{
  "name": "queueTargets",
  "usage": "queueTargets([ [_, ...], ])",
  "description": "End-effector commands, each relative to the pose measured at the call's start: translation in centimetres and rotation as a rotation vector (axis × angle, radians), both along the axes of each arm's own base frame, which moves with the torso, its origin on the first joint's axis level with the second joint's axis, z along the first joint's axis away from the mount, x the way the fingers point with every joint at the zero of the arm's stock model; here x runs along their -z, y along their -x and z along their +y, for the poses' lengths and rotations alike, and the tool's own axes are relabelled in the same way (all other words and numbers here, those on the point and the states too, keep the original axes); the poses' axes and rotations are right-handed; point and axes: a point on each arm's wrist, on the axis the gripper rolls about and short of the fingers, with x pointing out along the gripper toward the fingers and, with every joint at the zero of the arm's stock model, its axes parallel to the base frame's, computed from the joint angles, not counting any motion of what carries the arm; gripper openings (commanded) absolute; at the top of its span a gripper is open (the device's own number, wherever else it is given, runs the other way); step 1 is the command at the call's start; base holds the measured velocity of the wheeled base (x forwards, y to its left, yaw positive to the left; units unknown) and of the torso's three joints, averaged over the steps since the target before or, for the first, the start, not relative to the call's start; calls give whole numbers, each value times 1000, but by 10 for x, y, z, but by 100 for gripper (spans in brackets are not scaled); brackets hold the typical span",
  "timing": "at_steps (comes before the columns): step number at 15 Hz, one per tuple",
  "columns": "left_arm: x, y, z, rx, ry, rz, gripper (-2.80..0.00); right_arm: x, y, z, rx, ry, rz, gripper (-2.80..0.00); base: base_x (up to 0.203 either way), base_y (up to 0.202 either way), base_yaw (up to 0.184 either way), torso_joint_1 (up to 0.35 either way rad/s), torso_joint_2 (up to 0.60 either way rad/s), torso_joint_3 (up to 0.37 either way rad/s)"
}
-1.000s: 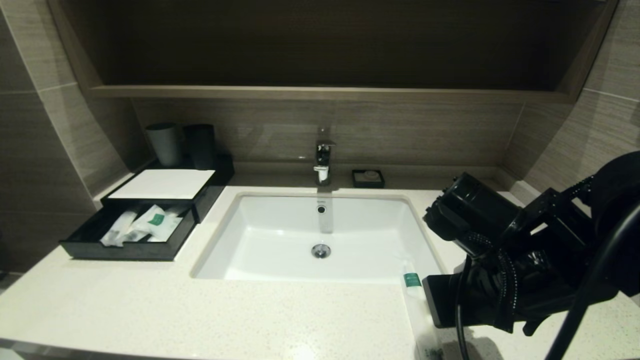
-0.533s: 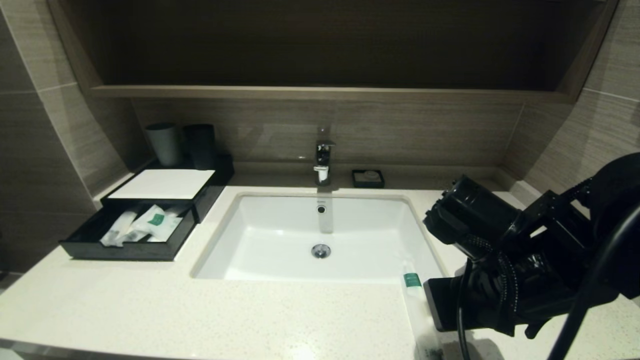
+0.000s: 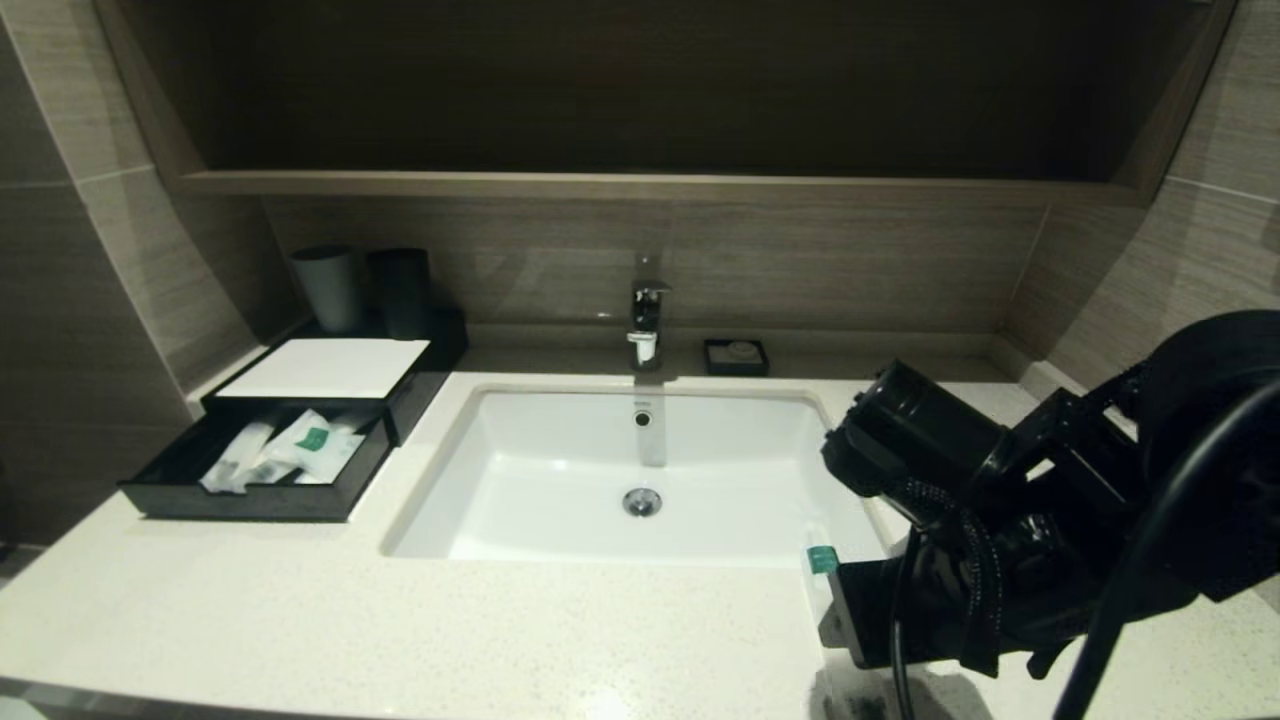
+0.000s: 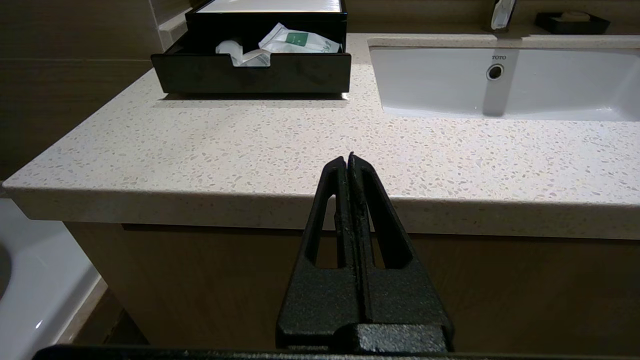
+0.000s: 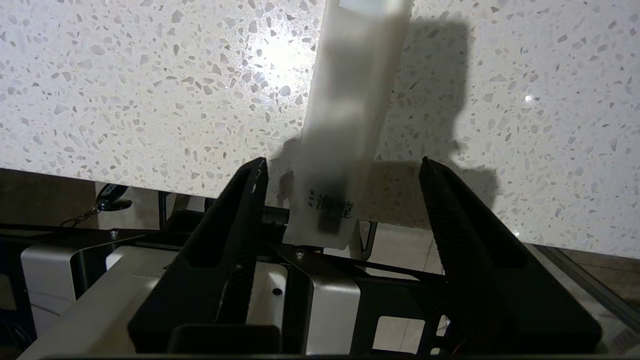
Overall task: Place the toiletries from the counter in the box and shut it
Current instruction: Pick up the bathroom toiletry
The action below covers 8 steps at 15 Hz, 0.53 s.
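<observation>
A long translucent white sachet [image 5: 350, 100] lies on the counter [image 3: 400, 630] in front of the sink's right end, one end sticking out past the front edge. Its green-labelled end [image 3: 822, 560] shows beside my right arm in the head view. My right gripper [image 5: 342, 162] is open, a finger on each side of the overhanging end, touching neither. The black box [image 3: 320, 368] sits at the back left with its drawer [image 3: 250, 500] pulled out and several sachets [image 3: 310, 445] inside. My left gripper [image 4: 349, 159] is shut and empty, low in front of the counter edge.
The white sink basin [image 3: 640, 470] with its faucet [image 3: 647, 320] fills the middle. A small black soap dish [image 3: 736, 356] stands behind it. Two dark cups [image 3: 328, 288] stand behind the box. Tiled walls close both sides.
My right gripper has gone from shut to open and its arm has shifted left, covering more of the sachet. The left arm has not moved.
</observation>
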Motion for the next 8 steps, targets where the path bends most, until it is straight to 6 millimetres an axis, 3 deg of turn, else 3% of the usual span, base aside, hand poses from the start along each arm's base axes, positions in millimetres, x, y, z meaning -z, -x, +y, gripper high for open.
queueTargets([
  [1, 5, -2, 0, 0, 0, 21, -280, 6, -3, 3, 5, 21, 14, 0, 0, 0, 0, 0, 0, 0],
  [8, 5, -2, 0, 0, 0, 21, -280, 18, -10, 11, 16, 55, 34, 0, 0, 0, 0, 0, 0, 0],
])
